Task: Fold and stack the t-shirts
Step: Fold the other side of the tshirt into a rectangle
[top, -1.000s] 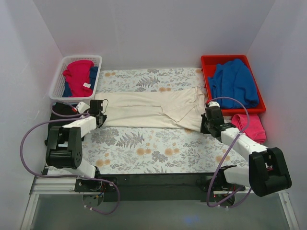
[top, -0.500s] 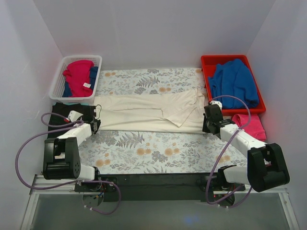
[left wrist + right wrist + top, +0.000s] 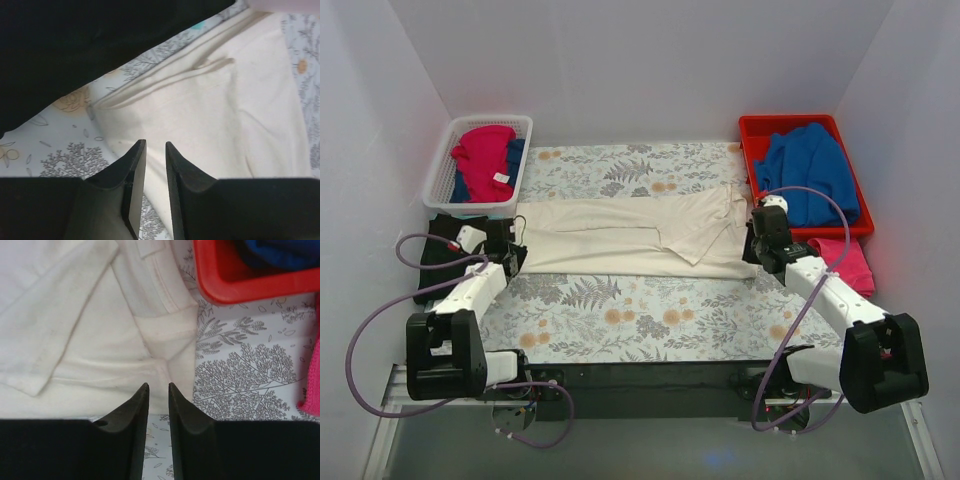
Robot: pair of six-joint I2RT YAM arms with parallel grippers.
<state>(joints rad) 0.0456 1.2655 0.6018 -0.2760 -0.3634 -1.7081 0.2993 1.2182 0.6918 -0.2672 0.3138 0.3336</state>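
Note:
The cream-white t-shirt point(image 3: 630, 235) lies folded in a long band across the floral tablecloth, a sleeve flap doubled over its right half. My left gripper point(image 3: 512, 252) hovers open over the shirt's left end point(image 3: 210, 115), its jaws a narrow gap apart with nothing between them. The black t-shirt point(image 3: 440, 228) lies flat at the table's left edge under my left arm, and fills the upper left of the left wrist view point(image 3: 75, 50). At the shirt's near right corner point(image 3: 75, 330) hangs my right gripper point(image 3: 755, 255), jaws slightly apart and holding nothing.
A white basket point(image 3: 445, 160) with red and blue clothes stands at the back left. A red tray point(image 3: 752, 130) holding a blue garment point(image 3: 810, 170) stands at the back right, close to my right gripper. A pink cloth point(image 3: 845, 265) lies in front of the tray.
My right gripper's jaws have parted and let go of the cream shirt's right end. My left arm has barely moved from the shirt's left end. The shirt now lies flat.

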